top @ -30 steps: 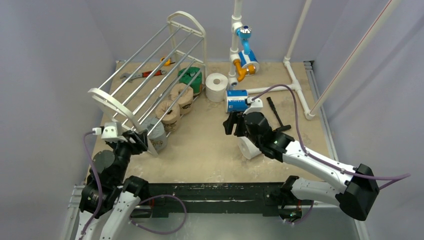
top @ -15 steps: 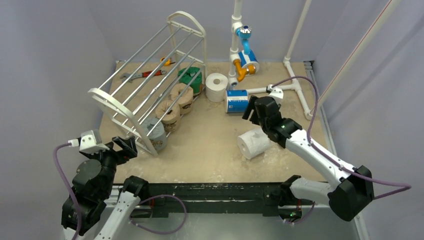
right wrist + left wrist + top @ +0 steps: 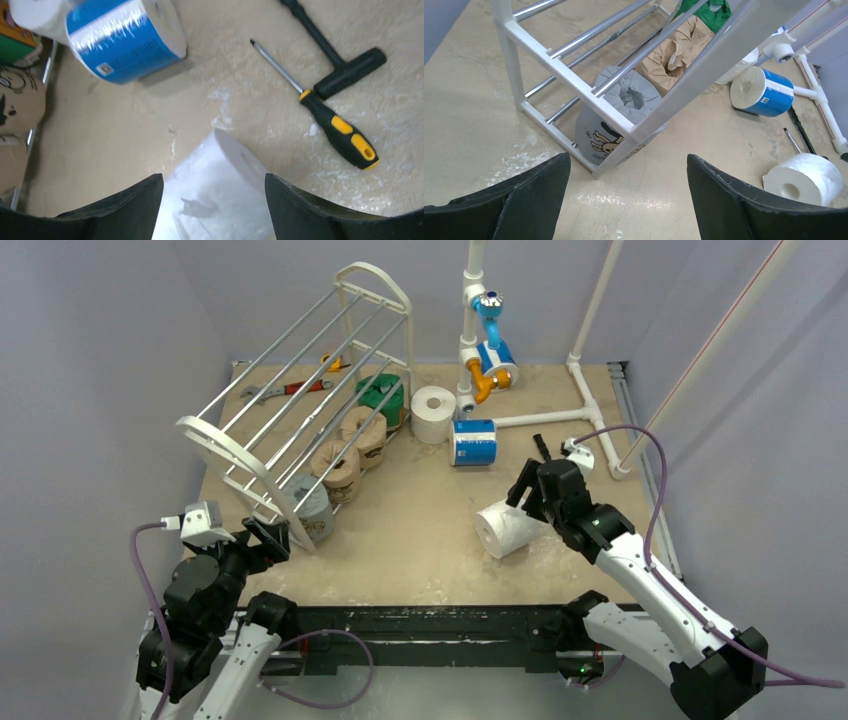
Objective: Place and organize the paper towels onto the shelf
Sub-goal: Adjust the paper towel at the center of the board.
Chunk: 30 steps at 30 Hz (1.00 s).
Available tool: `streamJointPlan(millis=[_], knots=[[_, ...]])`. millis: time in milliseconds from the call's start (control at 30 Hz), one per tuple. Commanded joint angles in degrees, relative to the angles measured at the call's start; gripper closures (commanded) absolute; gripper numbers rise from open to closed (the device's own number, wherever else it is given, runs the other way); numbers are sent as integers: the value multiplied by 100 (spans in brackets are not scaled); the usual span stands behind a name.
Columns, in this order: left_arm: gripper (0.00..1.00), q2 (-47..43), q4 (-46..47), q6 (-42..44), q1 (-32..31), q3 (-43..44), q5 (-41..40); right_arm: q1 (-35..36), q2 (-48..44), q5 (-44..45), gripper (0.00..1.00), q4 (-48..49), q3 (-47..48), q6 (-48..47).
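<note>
The shelf (image 3: 225, 448) stands tilted at the left, its silver rods running back. Under and between its rods sit a grey roll (image 3: 312, 512), two tan rolls (image 3: 338, 468) and a green roll (image 3: 383, 396). A white roll (image 3: 433, 412) stands upright beside a blue-white roll (image 3: 474, 442) lying on its side. Another white roll (image 3: 505, 528) lies at the right. My right gripper (image 3: 525, 495) is open just above it, with the roll (image 3: 220, 190) between the fingers. My left gripper (image 3: 262, 538) is open and empty, short of the shelf's near end (image 3: 569, 82) and the grey roll (image 3: 624, 115).
A yellow-black screwdriver (image 3: 325, 120) and a black T-handle tool (image 3: 340, 55) lie right of the white roll. A red-handled wrench (image 3: 285, 390) lies behind the shelf. A white pipe frame (image 3: 590, 418) with blue and orange fittings (image 3: 485, 350) stands at the back right.
My right gripper swung right past the blue-white roll, then came back down over the lying white roll. My left arm drew back from the shelf's near end toward the table's front left.
</note>
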Motion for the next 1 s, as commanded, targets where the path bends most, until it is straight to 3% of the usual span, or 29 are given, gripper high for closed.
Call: streamJointPlan(millis=[0, 400, 733, 967], knots=[[15, -50, 266, -127, 30, -104, 387, -2, -55, -846, 25, -51, -407, 163], [15, 7, 386, -293, 31, -228, 621, 99, -194, -1688, 28, 792, -1097, 367], [16, 147, 461, -466, 33, -360, 733, 1223, -170, -2174, 27, 1949, -1563, 1006], [16, 196, 249, -445, 30, -223, 1039, 1312, -376, -2400, 24, 2185, -1775, 756]])
